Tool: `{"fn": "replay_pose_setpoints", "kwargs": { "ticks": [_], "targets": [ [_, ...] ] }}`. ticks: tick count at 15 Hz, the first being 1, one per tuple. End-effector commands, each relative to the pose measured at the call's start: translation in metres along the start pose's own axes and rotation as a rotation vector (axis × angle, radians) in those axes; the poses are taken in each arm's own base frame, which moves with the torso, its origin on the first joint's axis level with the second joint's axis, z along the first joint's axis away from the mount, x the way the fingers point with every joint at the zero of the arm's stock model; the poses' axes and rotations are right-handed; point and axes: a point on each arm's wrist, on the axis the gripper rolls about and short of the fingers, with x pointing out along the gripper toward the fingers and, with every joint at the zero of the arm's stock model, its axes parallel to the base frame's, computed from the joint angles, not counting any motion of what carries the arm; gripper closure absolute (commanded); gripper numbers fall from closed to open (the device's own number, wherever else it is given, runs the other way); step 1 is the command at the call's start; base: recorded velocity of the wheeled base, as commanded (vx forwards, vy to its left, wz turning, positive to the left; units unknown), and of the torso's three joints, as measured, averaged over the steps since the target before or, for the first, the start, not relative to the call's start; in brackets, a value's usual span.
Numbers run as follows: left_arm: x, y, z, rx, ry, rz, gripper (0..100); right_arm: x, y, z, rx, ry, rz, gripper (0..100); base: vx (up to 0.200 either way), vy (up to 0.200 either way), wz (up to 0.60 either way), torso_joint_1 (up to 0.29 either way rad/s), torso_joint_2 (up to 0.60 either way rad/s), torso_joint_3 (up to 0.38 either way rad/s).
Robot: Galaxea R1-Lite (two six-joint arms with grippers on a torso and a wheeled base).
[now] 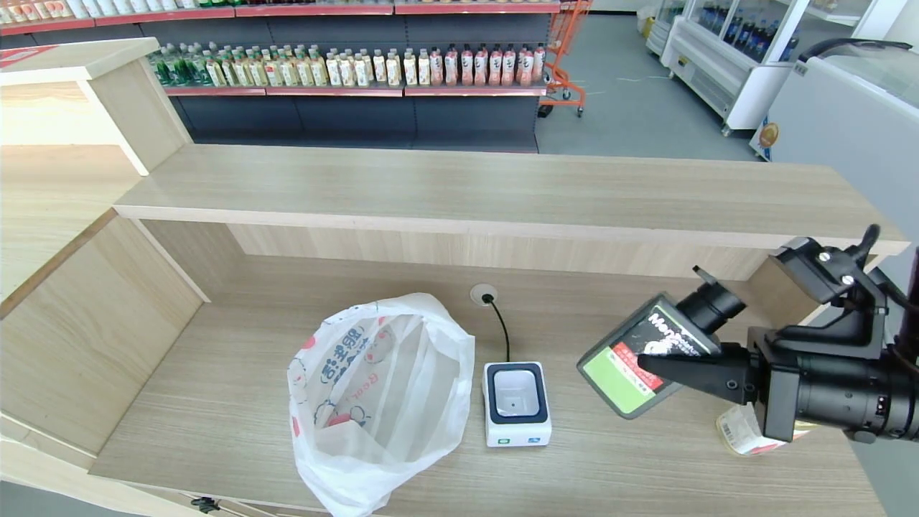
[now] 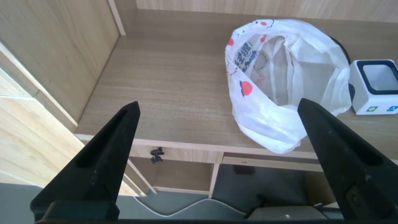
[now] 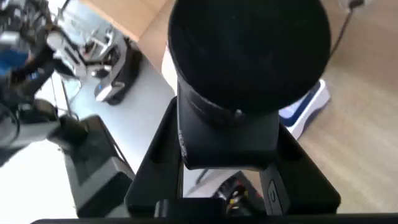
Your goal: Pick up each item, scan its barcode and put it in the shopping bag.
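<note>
The right gripper [image 1: 668,319] is grasping a tilted bottle [image 1: 623,368] above the bench [image 1: 215,402] near the scanner [image 1: 517,402], likely for presenting its barcode.

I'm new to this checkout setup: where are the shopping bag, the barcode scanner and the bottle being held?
shopping bag [image 1: 337,373], head view, printed side wall.
barcode scanner [image 1: 516,393], head view, glass window.
bottle [image 1: 617,384], head view, green label patch.
</note>
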Motion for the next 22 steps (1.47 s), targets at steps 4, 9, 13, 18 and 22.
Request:
{"fn": "replay_pose_setpoints", "kwargs": {
  "ticks": [4,9,13,18,22],
  "targets": [
    [0.000,0.000,0.000,0.000,0.001,0.000,0,0.014,0.004,-0.013,0.361,0.005,-0.163,100,0.000,0.000,0.00,0.000,0.00,0.000],
    [0.000,0.000,0.000,0.000,0.001,0.000,0,0.028,-0.007,-0.024,0.442,0.052,-0.224,100,0.000,0.000,0.00,0.000,0.00,0.000],
    [0.000,0.000,0.000,0.000,0.001,0.000,0,0.039,-0.013,-0.031,0.447,0.080,-0.266,100,0.000,0.000,0.00,0.000,0.00,0.000],
    [0.000,0.000,0.000,0.000,0.001,0.000,0,0.056,-0.008,-0.038,0.422,0.095,-0.252,100,0.000,0.000,0.00,0.000,0.00,0.000],
    [0.000,0.000,0.000,-0.002,0.001,0.000,0,0.072,-0.016,-0.049,0.368,0.115,-0.298,100,0.000,0.200,0.00,-0.005,0.00,0.005]
  ]
}}
